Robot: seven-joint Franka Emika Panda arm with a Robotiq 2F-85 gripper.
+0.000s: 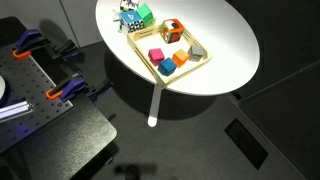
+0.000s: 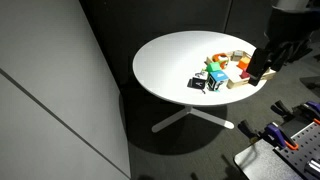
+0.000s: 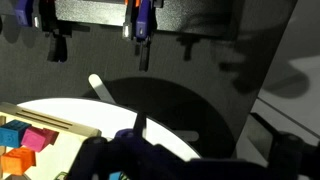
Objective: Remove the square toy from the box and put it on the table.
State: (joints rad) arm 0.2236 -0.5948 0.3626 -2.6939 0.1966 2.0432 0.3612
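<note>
The box [image 1: 200, 62] is a shallow light-wood tray on the round white table [image 1: 225, 40]. The square toy [image 1: 171, 30], orange-red with a pale centre, sits at the tray's far corner. A pink cube [image 1: 156, 55], a blue block [image 1: 167, 68] and an orange piece [image 1: 180, 57] lie in the tray too. My gripper [image 2: 258, 71] shows as a dark shape hanging at the tray's [image 2: 238, 84] right side. I cannot see whether its jaws are open. In the wrist view the tray [image 3: 60, 123] and pink cube [image 3: 38, 138] are at lower left, and my fingers are a dark blur.
A green block [image 1: 146, 14] and a black, white and blue toy [image 1: 130, 18] stand on the table just outside the tray. A dark bench with orange clamps [image 1: 60, 92] is beside the table. The table's splayed white feet stand on a dark floor.
</note>
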